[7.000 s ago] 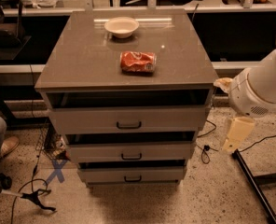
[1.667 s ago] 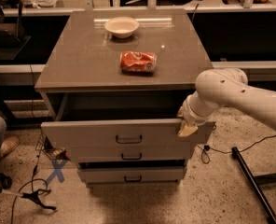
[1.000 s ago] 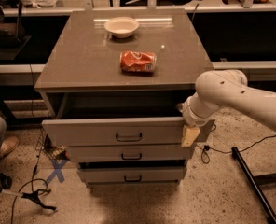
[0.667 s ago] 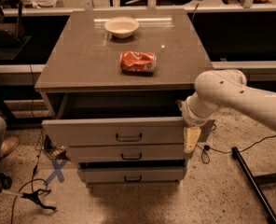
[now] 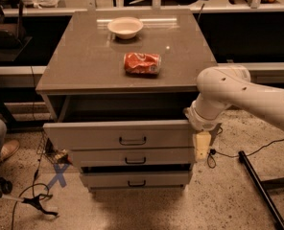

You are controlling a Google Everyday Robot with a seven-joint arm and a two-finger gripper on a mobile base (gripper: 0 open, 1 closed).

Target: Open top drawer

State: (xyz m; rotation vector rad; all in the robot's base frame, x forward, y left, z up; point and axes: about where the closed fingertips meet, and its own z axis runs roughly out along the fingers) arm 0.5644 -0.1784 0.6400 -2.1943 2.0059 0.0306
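The top drawer (image 5: 118, 135) is the widest grey drawer, with a dark bar handle (image 5: 132, 141) at its centre. It stands pulled out from the cabinet, with a dark gap behind its front. Two narrower drawers sit below it, the middle one (image 5: 127, 157) and the bottom one (image 5: 135, 178). My gripper (image 5: 202, 145) hangs at the right end of the top drawer's front, pointing down, beside the drawer's right edge. My white arm (image 5: 247, 97) reaches in from the right.
A crushed red can (image 5: 142, 63) and a white bowl (image 5: 125, 27) lie on the cabinet top (image 5: 84, 61). A black pole (image 5: 259, 190) slants across the floor at the right. Cables and a blue cross mark (image 5: 58, 175) lie on the floor at the left.
Since seven seconds ago the top drawer has come out of the cabinet. In the last second the gripper has slipped down a little at the drawer's right end; the drawer has stayed put.
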